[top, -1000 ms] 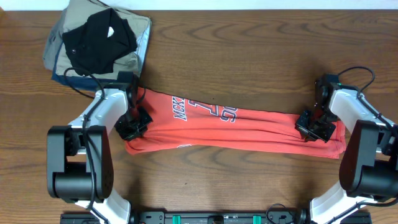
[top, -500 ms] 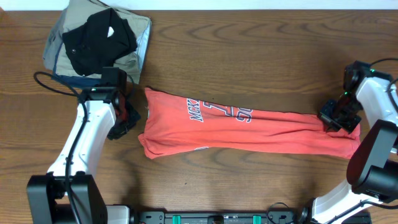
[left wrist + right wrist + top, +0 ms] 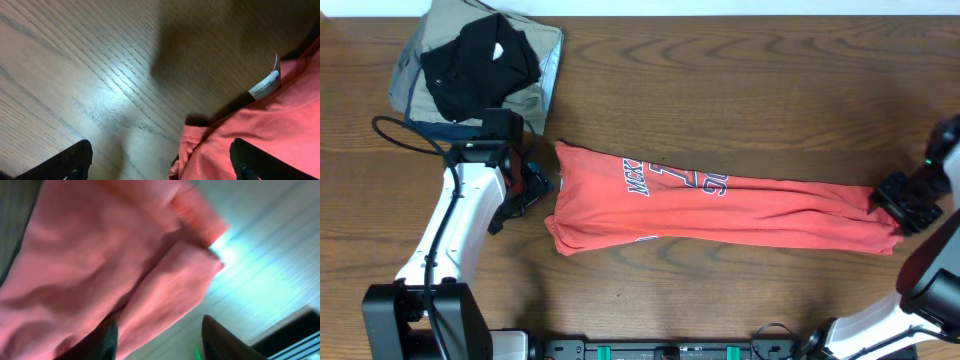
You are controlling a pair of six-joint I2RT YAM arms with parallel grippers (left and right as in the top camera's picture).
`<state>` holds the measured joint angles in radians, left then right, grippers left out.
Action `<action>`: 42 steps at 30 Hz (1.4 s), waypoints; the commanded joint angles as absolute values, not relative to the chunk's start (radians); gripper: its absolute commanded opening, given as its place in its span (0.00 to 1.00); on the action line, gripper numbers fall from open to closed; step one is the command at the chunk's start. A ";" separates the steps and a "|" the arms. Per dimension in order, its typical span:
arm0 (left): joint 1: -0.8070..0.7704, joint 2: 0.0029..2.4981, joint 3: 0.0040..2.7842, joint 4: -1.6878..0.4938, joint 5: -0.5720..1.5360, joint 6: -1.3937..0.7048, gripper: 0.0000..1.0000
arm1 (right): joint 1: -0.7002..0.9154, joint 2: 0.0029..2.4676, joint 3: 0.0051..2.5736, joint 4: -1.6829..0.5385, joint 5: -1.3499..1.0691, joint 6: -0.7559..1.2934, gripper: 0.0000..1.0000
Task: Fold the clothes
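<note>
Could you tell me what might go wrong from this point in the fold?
1. The left gripper is open beside the T-shirt, so nothing anchors the collar end; pulling by the right gripper may just drag it.
2. The T-shirt lies bunched in a narrow strip; folding now could trap creases.

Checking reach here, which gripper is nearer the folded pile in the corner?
Left. The left gripper is just below the folded pile; the right gripper is at the red T-shirt's far end.
</note>
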<state>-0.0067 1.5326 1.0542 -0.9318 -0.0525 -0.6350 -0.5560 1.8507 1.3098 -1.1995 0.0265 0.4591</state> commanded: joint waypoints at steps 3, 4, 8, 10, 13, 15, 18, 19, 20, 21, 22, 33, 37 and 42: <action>-0.004 1.532 1.049 -0.947 -0.064 -0.641 0.89 | -0.654 1.855 1.318 -1.188 0.017 0.493 0.55; -0.004 1.532 1.049 -0.949 -0.064 -0.641 0.89 | -0.667 1.855 1.317 -1.184 0.017 0.493 0.56; -0.004 1.532 1.049 -0.951 -0.064 -0.641 0.89 | -0.704 1.855 1.293 -1.106 0.004 0.493 0.70; -0.004 1.532 1.049 -0.953 -0.061 -0.641 0.89 | -0.711 1.855 1.269 -1.043 0.002 0.493 0.74; -0.004 1.532 1.049 -0.958 -0.060 -0.641 0.89 | -0.715 1.855 1.237 -0.939 0.002 0.491 0.90; -0.004 1.532 1.049 -0.964 -0.060 -0.641 0.89 | -0.715 1.855 1.232 -0.899 0.003 0.469 0.99; -0.004 1.532 1.049 -0.968 -0.060 -0.641 0.89 | -0.715 1.855 1.232 -0.868 0.003 0.462 0.99; -0.004 1.532 1.049 -0.968 -0.060 -0.640 0.89 | -0.715 1.855 1.232 -0.860 0.002 0.443 0.99; -0.004 1.532 1.049 -0.968 -0.060 -0.641 0.89 | -0.715 1.855 1.232 -0.846 -0.008 0.393 0.99; -0.004 1.532 1.049 -0.968 -0.060 -0.641 0.89 | -0.713 1.855 1.232 -0.836 -0.008 0.345 0.99; -0.004 1.532 1.049 -0.968 -0.060 -0.641 0.89 | -0.710 1.856 1.231 -0.826 -0.007 0.295 0.99; -0.004 1.532 1.049 -0.960 -0.060 -0.640 0.89 | -0.707 1.876 1.218 -0.866 0.022 -0.002 0.99; -0.004 1.532 1.049 -0.959 -0.061 -0.622 0.89 | -0.707 1.896 1.214 -0.878 0.017 -0.013 0.99; -0.004 1.532 1.049 -0.959 -0.061 -0.622 0.89 | -0.706 1.930 1.213 -0.894 -0.036 -0.013 0.99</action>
